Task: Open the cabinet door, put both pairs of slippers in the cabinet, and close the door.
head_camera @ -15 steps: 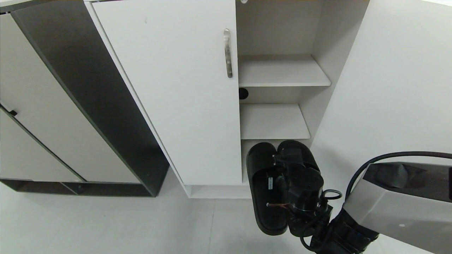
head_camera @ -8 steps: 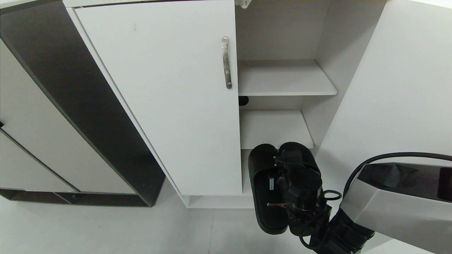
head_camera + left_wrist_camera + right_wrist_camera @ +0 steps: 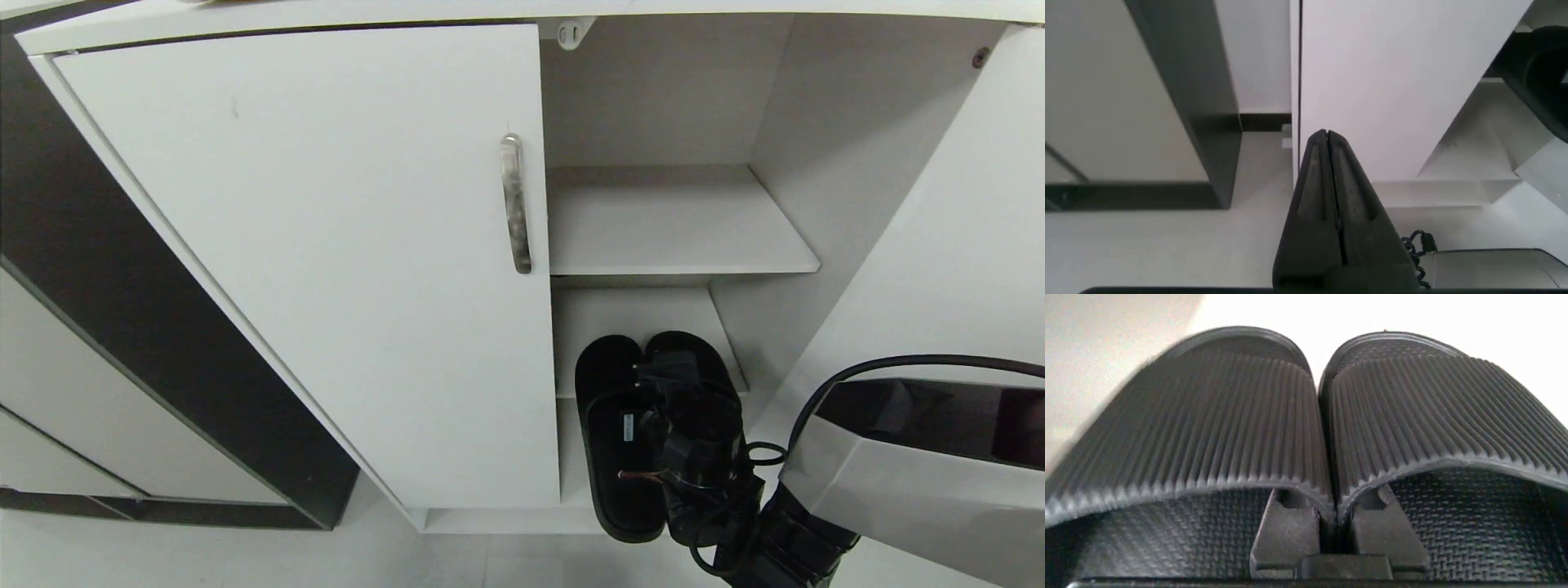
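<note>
Right arm [image 3: 914, 465] stretches forward, low at the right, its right gripper [image 3: 663, 377] clamped on the black slippers [image 3: 608, 408] — left gripper [image 3: 1328, 147] has its fingers pressed together.

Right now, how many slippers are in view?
2, a pair of slippers side by side: left one, right one, straps pinched in the right tool before the open cabinet. More may hide behind its shut door.

Pale floor [image 3: 204, 559], perhaps tiled; dark panel [image 3: 122, 269]
</note>
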Motion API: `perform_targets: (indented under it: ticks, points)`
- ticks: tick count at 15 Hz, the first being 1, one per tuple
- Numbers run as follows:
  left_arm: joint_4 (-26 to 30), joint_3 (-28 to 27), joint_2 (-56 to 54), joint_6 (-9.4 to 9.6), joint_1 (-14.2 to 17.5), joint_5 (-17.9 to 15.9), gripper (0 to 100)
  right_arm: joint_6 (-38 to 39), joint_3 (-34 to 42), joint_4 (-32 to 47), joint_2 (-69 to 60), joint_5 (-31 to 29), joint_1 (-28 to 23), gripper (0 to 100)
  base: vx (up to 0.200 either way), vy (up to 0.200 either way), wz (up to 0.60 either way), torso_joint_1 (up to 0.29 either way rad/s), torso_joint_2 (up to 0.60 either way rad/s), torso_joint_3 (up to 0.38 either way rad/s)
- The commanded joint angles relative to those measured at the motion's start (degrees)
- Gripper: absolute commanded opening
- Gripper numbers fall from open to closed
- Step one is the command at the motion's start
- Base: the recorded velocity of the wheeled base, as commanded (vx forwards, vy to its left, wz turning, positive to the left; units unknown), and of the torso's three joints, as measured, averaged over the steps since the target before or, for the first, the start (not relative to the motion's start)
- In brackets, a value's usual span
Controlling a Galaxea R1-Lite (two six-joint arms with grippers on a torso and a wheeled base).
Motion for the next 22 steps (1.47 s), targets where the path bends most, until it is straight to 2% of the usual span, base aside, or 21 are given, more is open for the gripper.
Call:
perform_targets:
  ticks: [1, 6, 10, 15, 22]
  points:
    - [0.0, 0.0, 0.1, -0.03, 0.0, 0.0, 0, 0.0, 0.2, -0.3, 0.3, 0.0, 0.0, 0, 0.000, 0.000, 0.00, 0.000, 0.00, 0.000]
    - [0.0, 0.0, 0.1, -0.03, 0.0, 0.0, 0, 0.7, -0.3, -1.0, 2.3, 0.2, -0.8, 0, 0.000, 0.000, 0.00, 0.000, 0.00, 0.000]
    - [0.0, 0.0, 0.1, -0.03, 0.0, 0.0, 0, 0.3, -11.6, 1.5, 8.1, 2.1, -4.3, 0, 0.000, 0.000, 0.00, 0.000, 0.00, 0.000]
    - [0.0, 0.0, 0.1, -0.12, 0.0, 0.1, 0, 0.3, -27.2, 15.8, 8.4, 5.1, -8.4, 0, 0.000, 0.000, 0.00, 0.000, 0.00, 0.000]
    - [0.0, 0.0, 0.1, -0.21, 0.0, 0.1, 0, 0.2, -43.4, 23.6, 15.5, 6.2, -12.6, 0, 0.000, 0.000, 0.00, 0.000, 0.00, 0.000]
